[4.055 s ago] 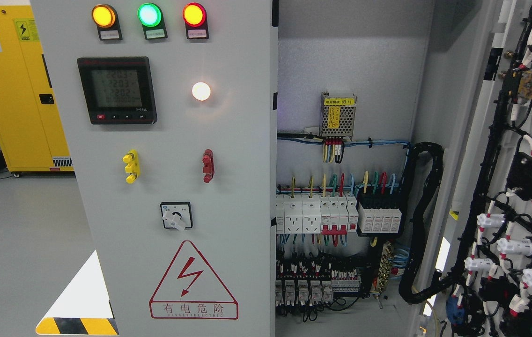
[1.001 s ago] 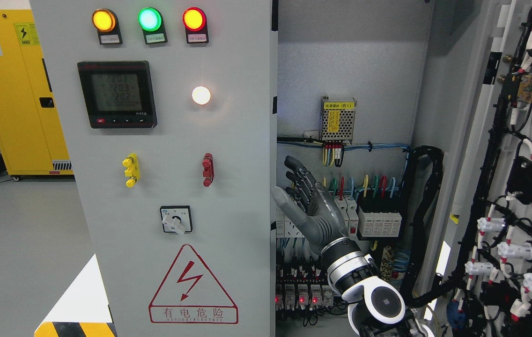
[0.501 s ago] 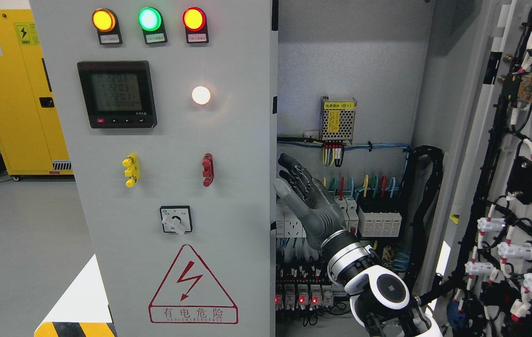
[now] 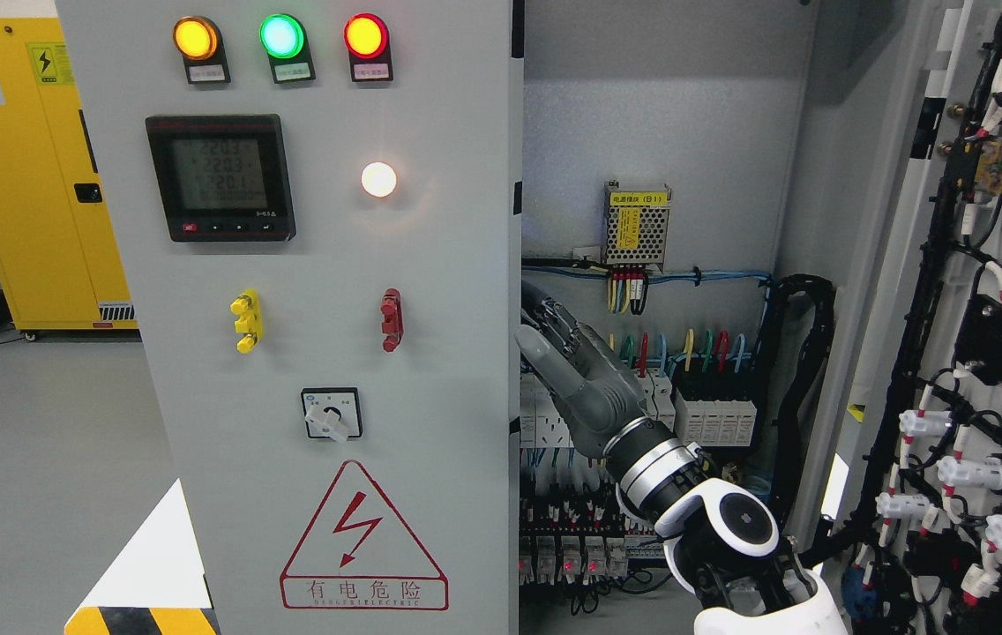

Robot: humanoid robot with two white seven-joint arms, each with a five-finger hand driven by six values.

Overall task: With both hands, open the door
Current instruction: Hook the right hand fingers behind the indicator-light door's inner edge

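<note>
Head view, right hand (image 4: 585, 379) fingers (image 4: 545, 313) spread, door (image 4: 430, 397) edge

The grey metal cabinet door (image 4: 325, 353) fills the left half, with the yellow steel storage cabinet (image 4: 33, 168) behind it at the far left. Right of the door's edge, the right robot hand (image 4: 576, 375) is raised before the white circuit breaker row (image 4: 642, 406) inside the cabinet. The open wired door panel (image 4: 977, 353) stands at far right.
</note>
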